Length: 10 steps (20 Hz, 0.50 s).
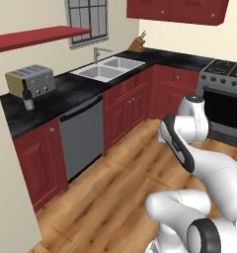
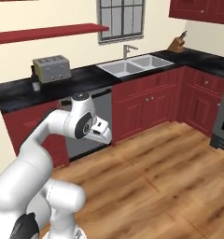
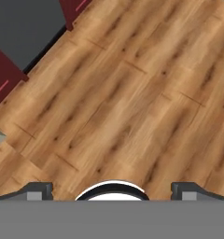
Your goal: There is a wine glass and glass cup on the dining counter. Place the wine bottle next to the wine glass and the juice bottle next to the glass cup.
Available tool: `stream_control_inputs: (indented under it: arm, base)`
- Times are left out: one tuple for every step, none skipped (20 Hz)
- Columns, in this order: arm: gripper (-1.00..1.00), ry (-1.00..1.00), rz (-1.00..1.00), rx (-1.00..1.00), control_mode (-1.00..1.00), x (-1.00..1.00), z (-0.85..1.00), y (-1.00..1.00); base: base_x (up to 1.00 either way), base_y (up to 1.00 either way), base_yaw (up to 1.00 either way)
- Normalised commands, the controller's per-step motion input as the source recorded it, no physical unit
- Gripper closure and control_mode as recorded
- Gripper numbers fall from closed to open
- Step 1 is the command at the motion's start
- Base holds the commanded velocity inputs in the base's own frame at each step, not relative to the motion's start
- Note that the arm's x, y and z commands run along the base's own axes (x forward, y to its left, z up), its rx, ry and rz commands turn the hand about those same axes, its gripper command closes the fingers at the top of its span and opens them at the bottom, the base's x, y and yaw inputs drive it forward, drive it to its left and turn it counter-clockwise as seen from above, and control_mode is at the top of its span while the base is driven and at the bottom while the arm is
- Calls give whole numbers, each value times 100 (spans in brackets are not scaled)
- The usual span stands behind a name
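Note:
The wine bottle is small and dark with a pale label. It stands upright on the narrow black worktop just in front of the toaster, at the left; the right base view has the wine bottle too. My gripper hangs folded in over the wood floor, far from the bottle. In the hand view the gripper is open, its fingertips wide apart with floor and a round white-and-black part of my own body between them. The wine glass, the glass cup, the juice bottle and the dining counter are out of view.
Red cabinets run under the L-shaped worktop, with a grey dishwasher to the right of the one below the bottle. A steel sink lies further along, a knife block in the corner, a stove at right. A red shelf hangs above the toaster.

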Motion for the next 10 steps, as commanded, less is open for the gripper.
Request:
stream_control_inputs:
  arm:
    - [-100,0,0,0,100,0,0,0]
    - [-100,0,0,0,100,0,0,0]
    - [-100,0,0,0,100,0,0,0]
    - [-100,0,0,0,100,0,0,0]
    - [-100,0,0,0,100,0,0,0]
    - [-100,0,0,0,100,0,0,0]
    - [-100,0,0,0,100,0,0,0]
    - [-100,0,0,0,100,0,0,0]
    - [-100,0,0,0,100,0,0,0]
    - [-100,0,0,0,100,0,0,0]
  base:
    - [94,-24,1]
    - [94,-21,3]
    - [94,-18,5]
    - [94,-16,7]
    - [94,-15,7]
    - [94,-13,9]
    - [93,-12,12]
    - [92,-12,13]
    - [91,-11,15]
    - [89,-10,18]
